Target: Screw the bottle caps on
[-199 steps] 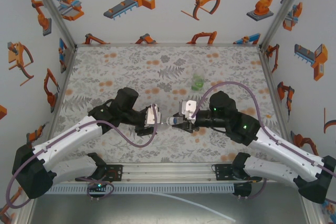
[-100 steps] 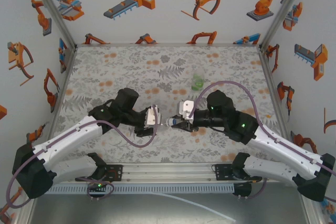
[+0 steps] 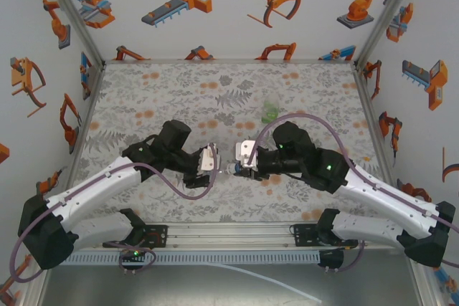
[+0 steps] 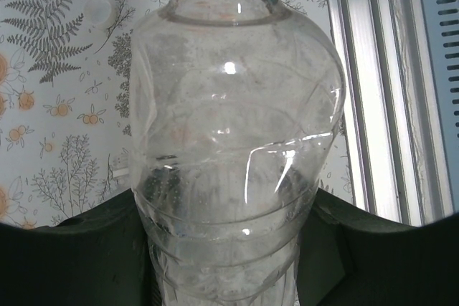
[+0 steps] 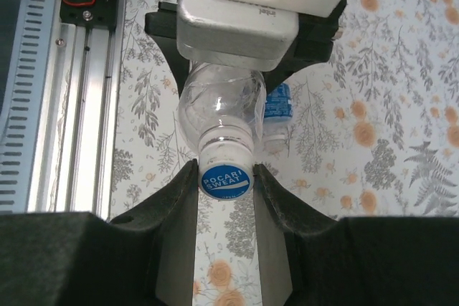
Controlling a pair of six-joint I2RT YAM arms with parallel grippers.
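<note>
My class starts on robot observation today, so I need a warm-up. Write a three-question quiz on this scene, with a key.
1. True or false: the left gripper is closed on the clear bottle.
2. What is printed on the cap between the right gripper fingers? A. Pocari Sweat. B. Evian. C. Nothing.
3. In the right wrist view, what colour is the label on the second bottle just beyond the clear one?

Key: 1 true; 2 A; 3 blue.
</note>
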